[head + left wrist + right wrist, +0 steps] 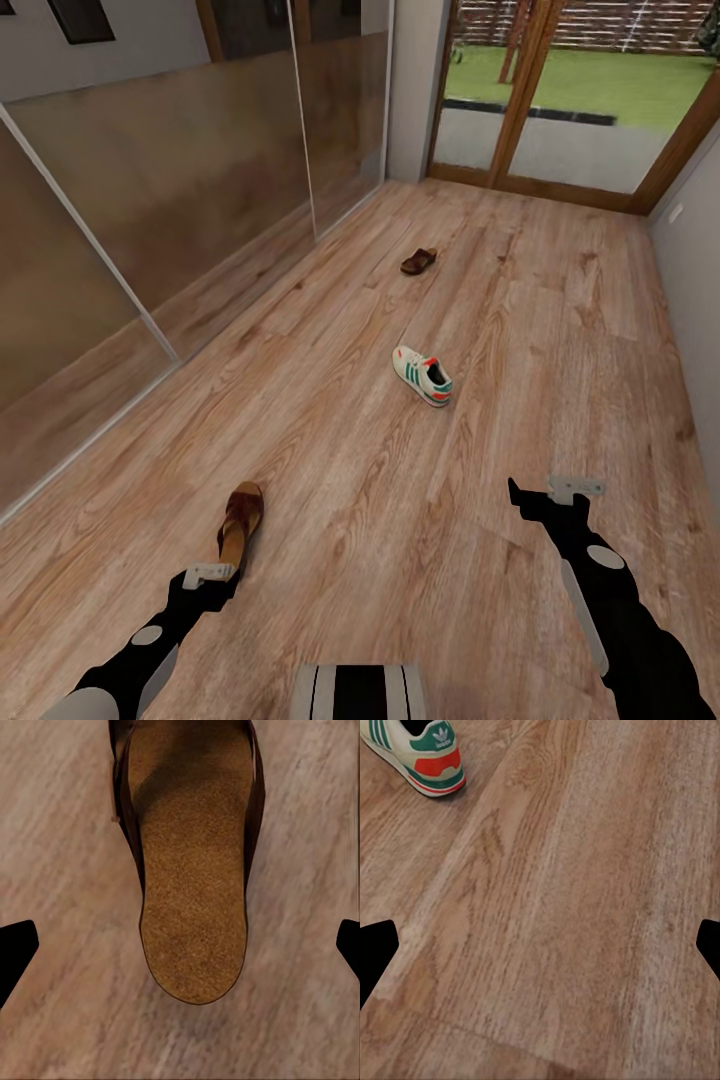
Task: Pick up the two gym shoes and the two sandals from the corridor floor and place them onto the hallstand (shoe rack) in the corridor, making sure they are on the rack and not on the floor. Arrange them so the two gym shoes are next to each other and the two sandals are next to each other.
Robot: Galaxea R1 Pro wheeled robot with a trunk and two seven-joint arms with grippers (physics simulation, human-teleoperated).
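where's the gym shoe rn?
Head view: gym shoe lies mid-floor, slightly right of centre, between the far sandal and the right gripper.

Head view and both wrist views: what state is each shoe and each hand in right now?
Near sandal: flat on the floor, sole down, ungrasped, just ahead of the left hand.
Far sandal: on the floor, untouched.
Gym shoe: upright on its sole on the floor, untouched.
Left hand: open, fingers spread either side of the near sandal's heel end, holding nothing.
Right hand: open, empty, over bare floor.
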